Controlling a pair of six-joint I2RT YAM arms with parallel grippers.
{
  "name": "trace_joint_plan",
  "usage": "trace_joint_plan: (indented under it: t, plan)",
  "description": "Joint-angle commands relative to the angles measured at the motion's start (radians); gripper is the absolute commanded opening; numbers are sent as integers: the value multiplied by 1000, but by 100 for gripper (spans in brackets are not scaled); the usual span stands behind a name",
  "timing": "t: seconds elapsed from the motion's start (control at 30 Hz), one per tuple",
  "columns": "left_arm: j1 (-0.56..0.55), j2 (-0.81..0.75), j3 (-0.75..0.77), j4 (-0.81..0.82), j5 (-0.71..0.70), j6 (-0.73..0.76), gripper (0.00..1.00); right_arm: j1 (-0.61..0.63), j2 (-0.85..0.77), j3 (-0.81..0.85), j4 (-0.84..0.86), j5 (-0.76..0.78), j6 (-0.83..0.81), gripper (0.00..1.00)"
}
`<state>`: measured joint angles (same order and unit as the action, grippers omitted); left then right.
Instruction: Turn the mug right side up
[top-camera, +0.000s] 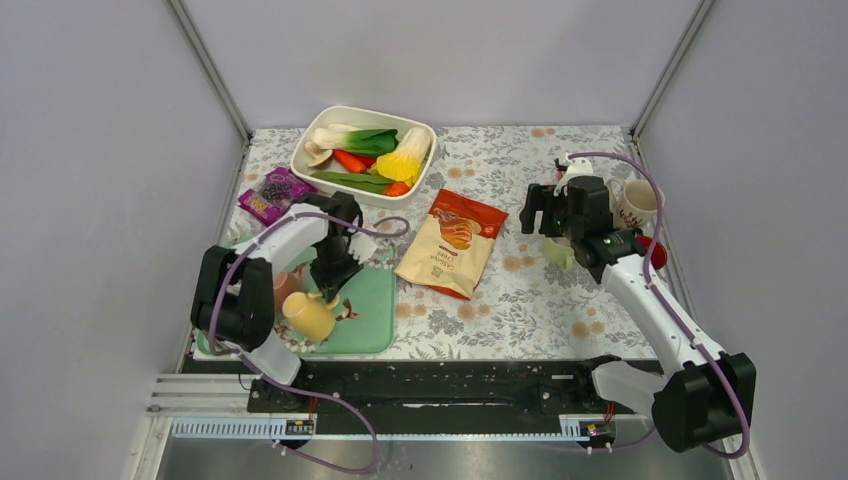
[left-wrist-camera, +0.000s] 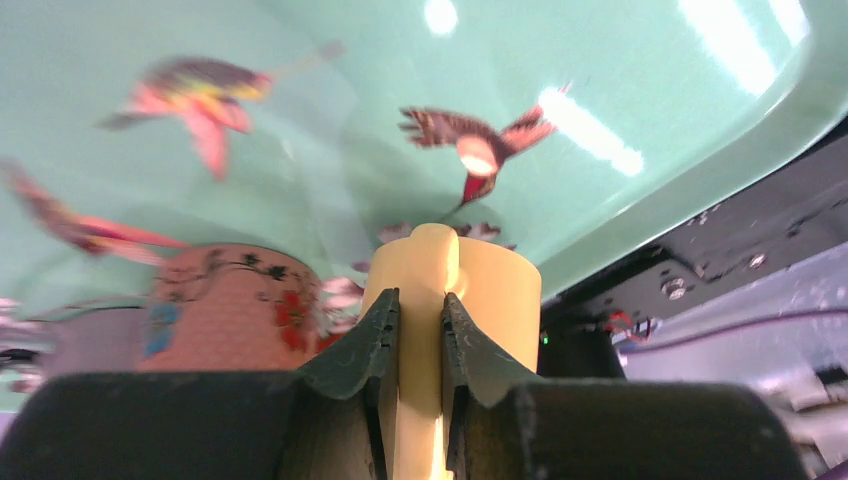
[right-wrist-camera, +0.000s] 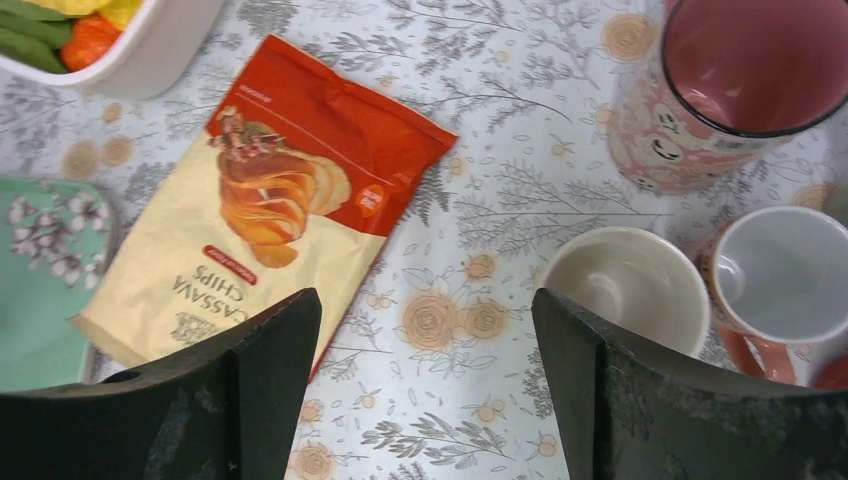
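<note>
1. The grasp is made: my left gripper (left-wrist-camera: 420, 305) is clenched on the handle of the yellow mug (left-wrist-camera: 490, 290), pinching it from both sides.
2. The yellow mug is on the green tray (top-camera: 375, 310), just beside a pink floral cup (left-wrist-camera: 225, 300).
3. From above it looks tipped rather than standing on its base, so I judge the turn and set-down are left.
4. My right gripper (right-wrist-camera: 425, 300) hangs wide open above a white cup (right-wrist-camera: 625, 285), holding nothing.

The left gripper (top-camera: 335, 292) reaches down to the yellow mug (top-camera: 308, 316) on the green tray (top-camera: 375, 325), just beside a pink cup (top-camera: 284, 286). The right gripper (top-camera: 540, 216) hangs between a chips bag (top-camera: 452, 243) and a white mug (top-camera: 636, 203).
</note>
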<state>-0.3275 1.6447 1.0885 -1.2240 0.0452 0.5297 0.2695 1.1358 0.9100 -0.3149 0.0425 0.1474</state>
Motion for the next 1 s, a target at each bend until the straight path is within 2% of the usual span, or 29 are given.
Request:
trace_joint_plan:
  t: [0.0,0.17,0.37,0.57,0.7,0.8,0.97]
  plan:
    - [-4,-139,160,17,148,-6,0,9,-63,-25,113,-174,54,87]
    - [-8,-183,148,138,135,-26,0,49,-57,-113,378,-377,232,87]
    - [-9,-239,194,245,206,-65,0,240,75,-169,713,-516,420,87]
    - [-15,-321,309,281,232,-143,0,414,268,-124,841,-606,479,88]
    - [-17,-342,403,238,346,-157,0,472,352,-108,953,-612,541,91]
    - [-22,-352,432,233,444,-191,0,507,384,-78,1037,-645,590,92]
    - [-40,-364,465,222,494,-193,0,550,399,-61,1116,-639,613,92]
